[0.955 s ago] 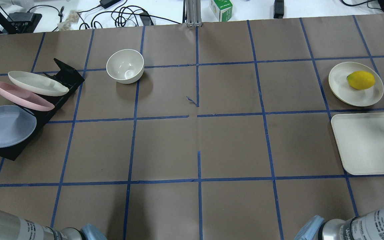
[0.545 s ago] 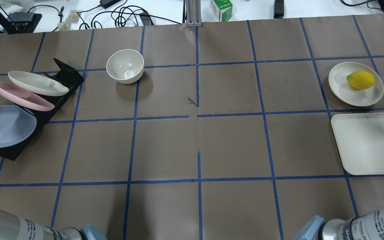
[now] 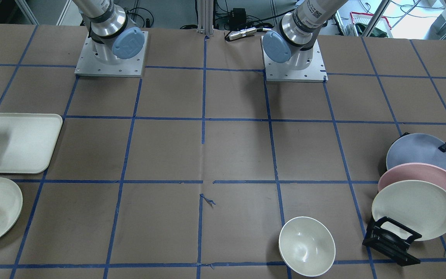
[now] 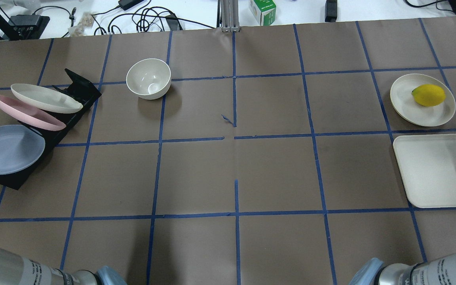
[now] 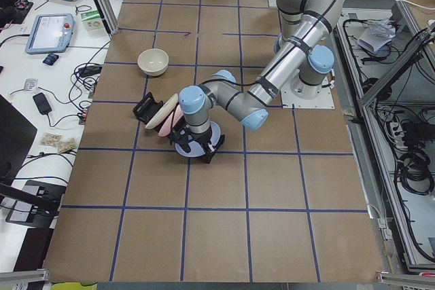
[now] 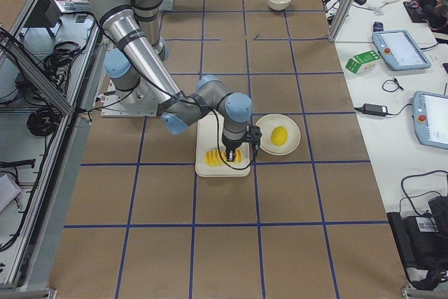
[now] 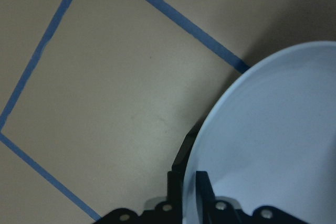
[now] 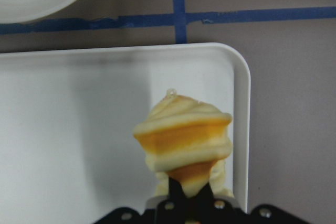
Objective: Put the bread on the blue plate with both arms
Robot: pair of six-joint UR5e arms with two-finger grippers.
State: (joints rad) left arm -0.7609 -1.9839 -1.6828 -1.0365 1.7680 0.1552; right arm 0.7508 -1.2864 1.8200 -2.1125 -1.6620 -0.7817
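Note:
The blue plate leans at the near end of the black rack, and also shows in the front view. My left gripper is shut on its rim, one finger on each face of the plate. My right gripper is shut on the bread, a cream loaf with orange stripes. It holds the bread by its middle, above the corner of the cream tray. The bread also shows in the right side view. In the overhead view both grippers are out of frame.
A pink plate and a cream plate stand in the same rack behind the blue one. A white bowl sits at the back left. A yellow lemon lies on a cream plate beyond the tray.
The bread at the tray's right edge has left the overhead view, leaving only a shadow on the tray. The blue plate and the rack have shifted slightly to the right.

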